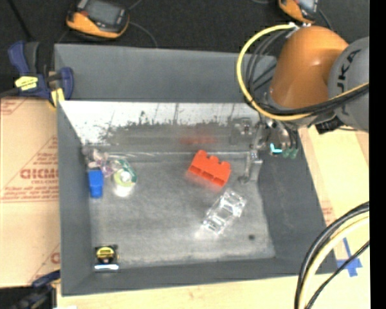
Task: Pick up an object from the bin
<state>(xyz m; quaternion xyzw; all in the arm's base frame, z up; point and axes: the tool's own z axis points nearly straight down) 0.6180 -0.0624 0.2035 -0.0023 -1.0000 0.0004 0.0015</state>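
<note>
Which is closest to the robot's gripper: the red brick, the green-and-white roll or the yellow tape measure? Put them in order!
1. red brick: middle of the bin, just left of the gripper.
2. green-and-white roll: over at the left side.
3. yellow tape measure: bottom-left corner.

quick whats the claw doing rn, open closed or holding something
claw: cannot tell if open or closed; it is on the right side of the bin, just right of the orange block.

Yellow-and-black thing [105,254] in near-left corner of bin [72,224], kind unclear.
</note>
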